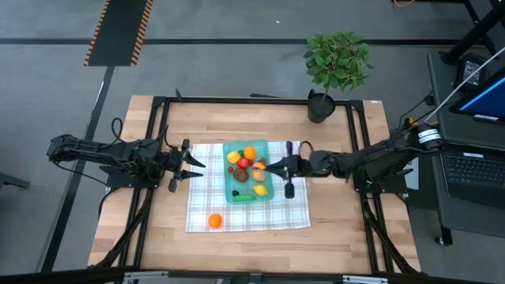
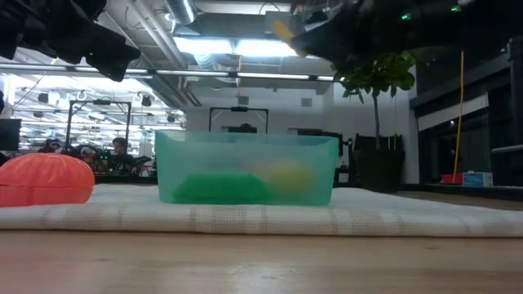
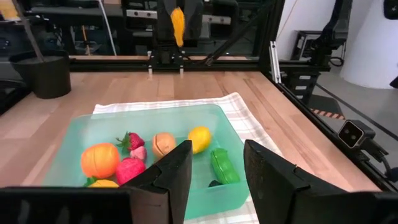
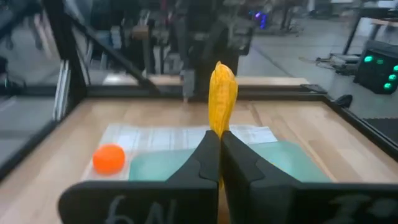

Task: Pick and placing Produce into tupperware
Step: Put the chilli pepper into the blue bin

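The teal tupperware (image 1: 248, 173) stands on the checked cloth (image 1: 237, 213) and holds several produce pieces: an orange one (image 3: 99, 160), a strawberry (image 3: 132, 142), a lemon (image 3: 199, 138) and a green pod (image 3: 222, 165). One orange piece (image 1: 215, 221) lies on the cloth, nearer the front edge. My right gripper (image 4: 219, 134) hangs above the tupperware's right side, shut on a long yellow-orange piece (image 4: 222, 93). My left gripper (image 3: 214, 165) is open just left of the tupperware, with nothing between its fingers. My right gripper pinches one end of the yellow-orange piece (image 4: 217, 127) between its two fingertips. The fingers come about level from the table's right side. The rest of the piece sticks out past the fingertips, lifted clear above the tupperware (image 2: 282, 31).
A potted plant (image 1: 335, 67) stands at the table's far edge, right of the middle. Black frame rails (image 1: 158, 134) run along the table's left and right sides. Bare wood lies in front of the cloth (image 1: 252, 248).
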`<control>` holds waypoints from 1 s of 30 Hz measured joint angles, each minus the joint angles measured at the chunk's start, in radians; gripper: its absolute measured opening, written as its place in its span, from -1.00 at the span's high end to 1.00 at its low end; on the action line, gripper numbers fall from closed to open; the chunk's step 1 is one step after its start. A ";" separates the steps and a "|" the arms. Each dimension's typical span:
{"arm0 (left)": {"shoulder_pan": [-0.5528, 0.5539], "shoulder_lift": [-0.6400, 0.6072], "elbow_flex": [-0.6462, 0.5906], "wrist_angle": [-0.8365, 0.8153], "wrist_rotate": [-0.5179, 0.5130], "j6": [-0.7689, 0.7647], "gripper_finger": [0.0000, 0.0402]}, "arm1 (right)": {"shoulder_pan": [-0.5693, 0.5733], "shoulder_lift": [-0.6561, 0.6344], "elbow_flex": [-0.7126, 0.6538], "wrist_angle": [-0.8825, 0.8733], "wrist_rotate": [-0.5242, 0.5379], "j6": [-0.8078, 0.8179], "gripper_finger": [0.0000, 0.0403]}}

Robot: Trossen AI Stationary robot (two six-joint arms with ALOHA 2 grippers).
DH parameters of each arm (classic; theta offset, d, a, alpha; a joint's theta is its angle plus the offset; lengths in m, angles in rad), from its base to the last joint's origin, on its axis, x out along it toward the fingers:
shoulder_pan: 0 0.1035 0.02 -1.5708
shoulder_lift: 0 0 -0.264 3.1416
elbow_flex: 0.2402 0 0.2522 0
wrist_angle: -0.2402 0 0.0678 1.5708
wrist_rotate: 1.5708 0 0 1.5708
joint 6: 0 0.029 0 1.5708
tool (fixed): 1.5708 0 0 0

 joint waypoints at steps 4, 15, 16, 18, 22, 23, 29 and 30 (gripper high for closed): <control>0.000 0.000 0.000 -0.002 -0.001 0.000 0.32 | -0.028 0.071 0.090 -0.122 -0.052 -0.039 0.97; 0.000 0.000 0.000 -0.023 -0.002 0.000 0.28 | -0.065 0.094 0.285 -0.551 -0.143 0.021 0.97; 0.000 0.000 0.000 -0.023 -0.002 0.000 0.29 | -0.065 0.098 0.306 -0.600 -0.144 0.028 0.97; 0.000 0.000 0.000 -0.023 -0.002 0.000 0.31 | -0.064 0.109 0.342 -0.671 -0.158 0.029 0.97; 0.000 0.000 0.000 -0.027 -0.002 0.000 0.34 | -0.060 0.138 0.391 -0.734 -0.178 0.005 0.97; 0.000 0.000 0.000 -0.028 -0.002 0.000 0.35 | -0.059 0.147 0.398 -0.738 -0.178 -0.007 0.97; 0.000 0.000 0.000 -0.040 -0.003 0.000 0.38 | -0.060 0.195 0.403 -0.700 -0.179 -0.017 0.97; 0.000 0.000 0.000 -0.040 -0.003 0.000 0.38 | -0.060 0.208 0.403 -0.692 -0.179 -0.017 0.97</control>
